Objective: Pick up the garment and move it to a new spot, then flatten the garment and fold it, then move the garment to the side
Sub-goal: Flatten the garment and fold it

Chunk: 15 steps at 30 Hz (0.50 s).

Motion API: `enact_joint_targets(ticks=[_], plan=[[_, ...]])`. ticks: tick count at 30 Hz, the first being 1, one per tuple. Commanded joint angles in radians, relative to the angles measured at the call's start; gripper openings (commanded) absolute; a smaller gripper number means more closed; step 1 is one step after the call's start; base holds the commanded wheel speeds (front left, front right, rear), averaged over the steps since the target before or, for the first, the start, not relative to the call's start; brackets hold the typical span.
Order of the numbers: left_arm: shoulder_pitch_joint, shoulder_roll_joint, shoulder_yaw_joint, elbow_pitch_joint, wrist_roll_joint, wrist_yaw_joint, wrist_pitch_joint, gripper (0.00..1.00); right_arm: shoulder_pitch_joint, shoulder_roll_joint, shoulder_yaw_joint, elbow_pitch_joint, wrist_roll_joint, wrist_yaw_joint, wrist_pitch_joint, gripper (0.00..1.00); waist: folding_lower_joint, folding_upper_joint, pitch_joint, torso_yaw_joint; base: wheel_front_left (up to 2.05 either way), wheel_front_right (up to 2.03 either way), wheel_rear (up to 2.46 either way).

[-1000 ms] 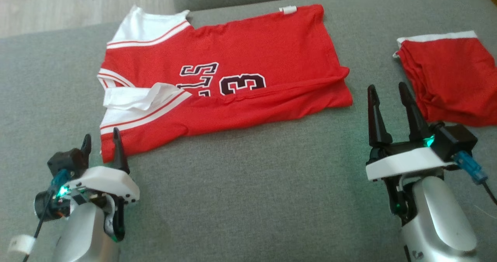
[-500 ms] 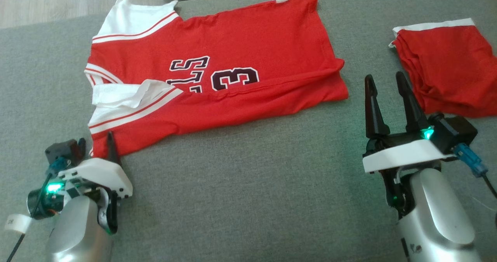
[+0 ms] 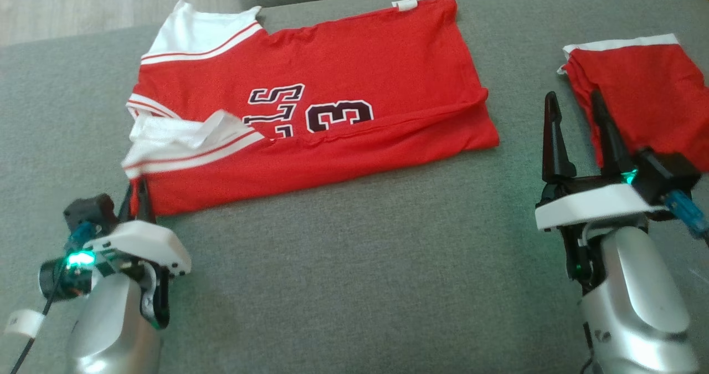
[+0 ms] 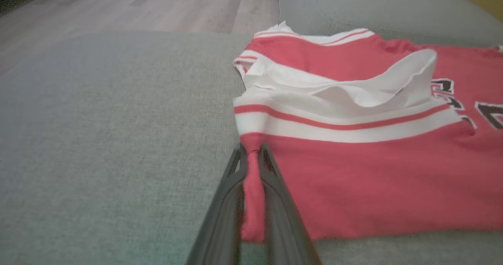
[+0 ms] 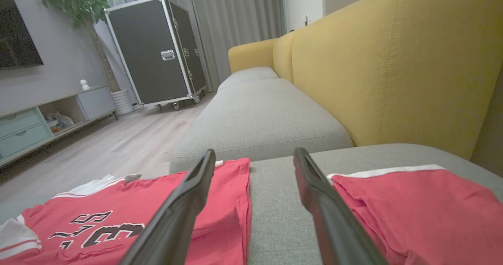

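Red garment corner pinched in left hand.

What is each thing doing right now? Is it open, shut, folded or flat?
red jersey: lying flat on the cushion, near edge folded over.
left pincer: shut on the red jersey's near corner.
right pincer: open, holding nothing.
red shorts: folded, lying on the cushion.
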Motion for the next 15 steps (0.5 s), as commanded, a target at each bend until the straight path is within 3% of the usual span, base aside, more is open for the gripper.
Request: enact_joint_targets(ticks=[1, 8, 15], plan=[[-0.020, 0.031, 0.032, -0.056, -0.003, 0.002, -0.042, 0.00, -0.047, 0.005, 0.014, 0.009, -0.019, -0.001, 0.006, 1.00, 0.0000, -0.0001, -0.006, 0.009, 0.00, 0.00, 0.00], [-0.039, 0.018, 0.000, -0.174, 0.010, -0.030, -0.152, 0.00, -0.150, 0.005, 0.004, 0.215, -0.020, -0.001, 0.158, 1.00, 0.0000, -0.0001, -0.006, 0.043, 0.00, 0.00, 0.00], [-0.045, 0.004, -0.056, -0.233, 0.029, -0.058, -0.156, 0.00, -0.270, 0.005, 0.003, 0.445, 0.002, -0.001, 0.288, 1.00, 0.0000, -0.0001, 0.005, 0.076, 0.00, 0.00, 0.00]])
